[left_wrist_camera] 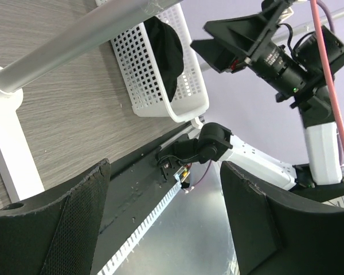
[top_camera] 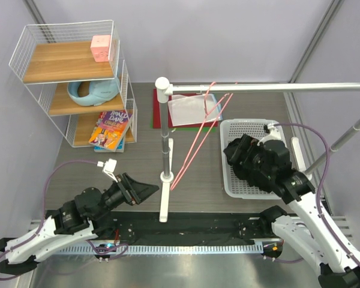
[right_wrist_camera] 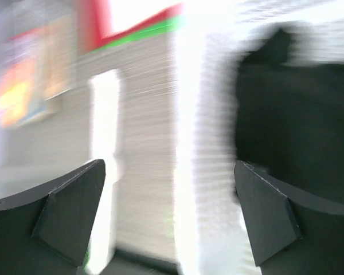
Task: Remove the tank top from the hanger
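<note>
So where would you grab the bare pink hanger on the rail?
Probably one slanted side wire of the hanger, approached from the basket side: it hangs free there, while the white pole crowds its other side.

Both arms have white links (top_camera: 315, 231) with black joints (top_camera: 84, 207). The left hand (top_camera: 145, 191) and the right hand (top_camera: 235, 155) are matte black, with wide wedge-shaped fingers (left_wrist_camera: 74, 229); the inner pad shows a fine mesh texture. Just behind the right hand sits a black camera lens (left_wrist_camera: 275, 57). A thin purple cable (top_camera: 66, 165) loops from behind each hand along the arm.
</note>
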{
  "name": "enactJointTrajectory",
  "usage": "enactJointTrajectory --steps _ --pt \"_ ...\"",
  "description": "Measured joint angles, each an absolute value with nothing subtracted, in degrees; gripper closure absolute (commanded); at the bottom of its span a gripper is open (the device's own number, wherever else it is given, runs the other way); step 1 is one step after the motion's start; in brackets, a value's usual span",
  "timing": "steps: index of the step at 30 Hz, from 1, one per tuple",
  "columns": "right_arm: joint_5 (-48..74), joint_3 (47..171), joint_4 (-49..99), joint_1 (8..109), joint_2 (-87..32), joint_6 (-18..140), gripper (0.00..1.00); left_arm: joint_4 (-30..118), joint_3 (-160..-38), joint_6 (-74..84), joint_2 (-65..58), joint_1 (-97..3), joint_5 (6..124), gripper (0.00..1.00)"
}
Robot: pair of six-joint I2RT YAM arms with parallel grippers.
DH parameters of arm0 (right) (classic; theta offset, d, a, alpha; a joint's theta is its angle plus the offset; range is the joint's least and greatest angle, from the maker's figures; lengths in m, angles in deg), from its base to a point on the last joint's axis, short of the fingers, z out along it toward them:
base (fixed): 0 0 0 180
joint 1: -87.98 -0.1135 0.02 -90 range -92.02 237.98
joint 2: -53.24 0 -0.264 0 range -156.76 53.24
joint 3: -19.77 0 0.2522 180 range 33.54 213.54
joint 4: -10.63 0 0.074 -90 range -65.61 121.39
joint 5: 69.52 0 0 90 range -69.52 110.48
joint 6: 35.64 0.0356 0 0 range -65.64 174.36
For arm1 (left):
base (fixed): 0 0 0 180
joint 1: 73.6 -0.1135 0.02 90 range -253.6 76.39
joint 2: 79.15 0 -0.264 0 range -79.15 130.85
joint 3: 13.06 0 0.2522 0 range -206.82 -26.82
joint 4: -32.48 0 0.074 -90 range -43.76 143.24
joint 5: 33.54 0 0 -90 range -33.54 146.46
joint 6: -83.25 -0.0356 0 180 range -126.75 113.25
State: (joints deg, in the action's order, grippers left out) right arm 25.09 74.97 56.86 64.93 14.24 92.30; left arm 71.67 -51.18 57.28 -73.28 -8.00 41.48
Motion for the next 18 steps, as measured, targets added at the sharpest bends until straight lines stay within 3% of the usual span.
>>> enactJointTrajectory --steps 5,8,16,18 --pt "2.70 61.26 35.46 64.87 21.06 97.06 0.00 71.56 -48.89 57.61 -75.57 -8.00 41.50 0.21" --pt "-3.72 53.44 27.39 64.87 25.43 100.65 0.00 71.52 -47.07 57.87 -77.80 -8.00 41.63 0.20" --pt "-4.79 39.19 14.78 64.87 50.52 111.11 0.00 67.47 -43.53 57.48 -78.63 -8.00 45.46 0.17" --pt "-4.51 38.01 12.57 64.87 51.59 112.99 0.01 63.43 -41.00 57.30 -78.63 -8.00 47.64 0.17"
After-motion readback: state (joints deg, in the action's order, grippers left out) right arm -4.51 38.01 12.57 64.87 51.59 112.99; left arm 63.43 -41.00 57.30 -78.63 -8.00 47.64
